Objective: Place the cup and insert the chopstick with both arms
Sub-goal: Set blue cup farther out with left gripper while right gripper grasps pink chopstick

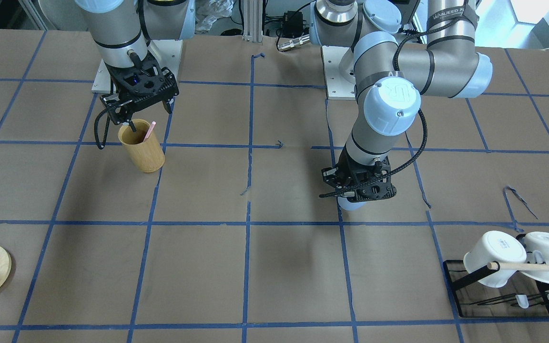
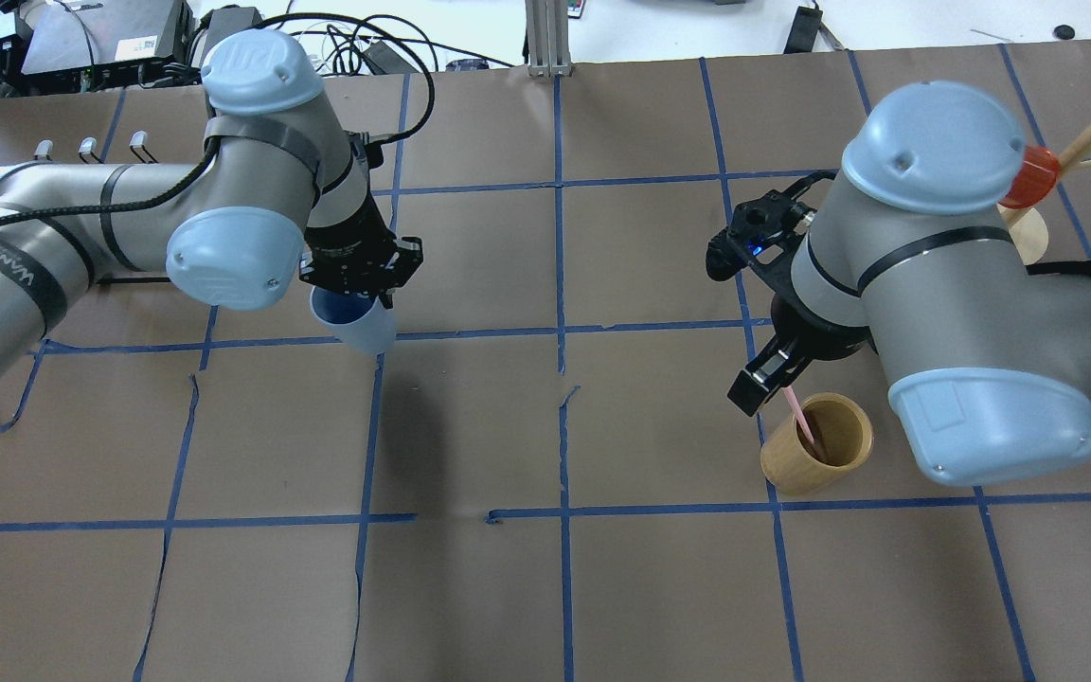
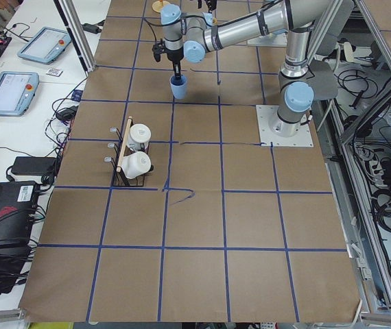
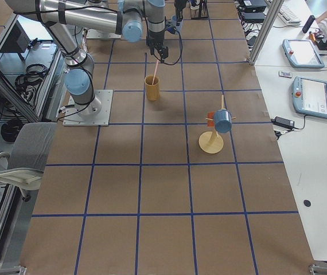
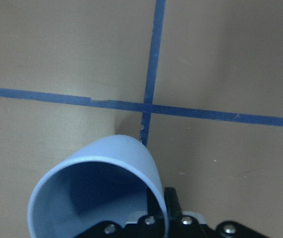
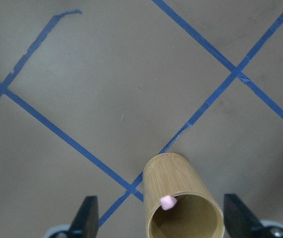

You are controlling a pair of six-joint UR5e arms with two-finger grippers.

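Cup (image 2: 356, 327) pale blue, chopstick (image 2: 796, 409) pink, table (image 2: 659, 587) brown w/ blue grid.

The counter (image 1: 198, 276) is covered in matt brown paper, marked with faintly shiny blue tape (image 1: 198, 223). The cup (image 5: 124, 156) is smooth pale blue plastic with a soft sheen, the chopstick (image 1: 149, 130) smooth pink, the holder (image 1: 147, 155) fine-grained satin bamboo

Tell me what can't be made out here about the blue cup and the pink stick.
- Base of the cup: in the front-facing view the left hand covers all but a sliver, so contact with the table is unclear.
- How the left hand grips the cup: cut off by the left wrist view's bottom edge.
- Lower end of the chopstick: hidden inside the bamboo cylinder in every view.
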